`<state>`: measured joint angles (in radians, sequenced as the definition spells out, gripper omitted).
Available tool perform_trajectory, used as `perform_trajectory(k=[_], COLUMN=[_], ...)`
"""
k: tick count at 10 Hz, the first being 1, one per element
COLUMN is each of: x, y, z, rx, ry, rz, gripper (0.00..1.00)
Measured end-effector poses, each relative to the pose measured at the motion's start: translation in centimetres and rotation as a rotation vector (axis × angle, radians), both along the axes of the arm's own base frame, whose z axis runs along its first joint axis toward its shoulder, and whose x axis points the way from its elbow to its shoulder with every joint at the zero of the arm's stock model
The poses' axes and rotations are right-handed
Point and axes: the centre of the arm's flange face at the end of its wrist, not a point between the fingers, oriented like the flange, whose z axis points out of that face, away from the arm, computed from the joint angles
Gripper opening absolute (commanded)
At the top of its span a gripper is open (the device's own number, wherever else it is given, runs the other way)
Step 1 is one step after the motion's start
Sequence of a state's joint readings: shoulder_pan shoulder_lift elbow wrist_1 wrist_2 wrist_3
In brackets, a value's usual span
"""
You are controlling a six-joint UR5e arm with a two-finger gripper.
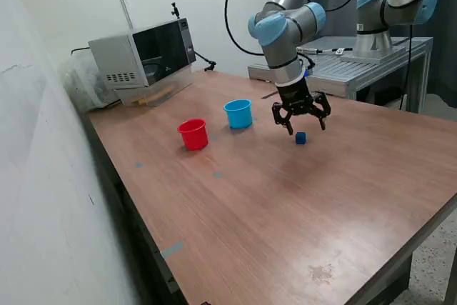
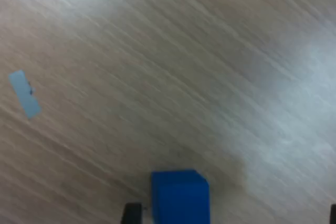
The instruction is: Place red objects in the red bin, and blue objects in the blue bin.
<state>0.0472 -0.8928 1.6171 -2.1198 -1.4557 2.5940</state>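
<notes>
You have open table [image 1: 300, 205] around one blue cube [image 1: 300, 138]. One red cup [image 1: 193, 134], one blue cup [image 1: 238, 113]. Your gripper [image 1: 305, 129] hangs spread wide, holding nothing.

exterior: high, oblique, across table [image 1: 285, 205] | wrist: close, facing down | shared: blue cube [image 1: 300, 138]

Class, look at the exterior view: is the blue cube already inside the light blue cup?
No. The blue cube sits on the bare wooden table, apart from the light blue cup, just below the open gripper.
</notes>
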Motion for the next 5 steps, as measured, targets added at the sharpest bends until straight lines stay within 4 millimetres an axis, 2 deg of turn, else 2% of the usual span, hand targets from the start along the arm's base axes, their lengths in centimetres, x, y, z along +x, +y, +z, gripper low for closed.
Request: perform_trajectory(k=[5], x=[-0.17], y=[0.64], z=[-0.79], rx=[0.023], ry=[-0.003], rz=[-0.003], gripper=[1.00])
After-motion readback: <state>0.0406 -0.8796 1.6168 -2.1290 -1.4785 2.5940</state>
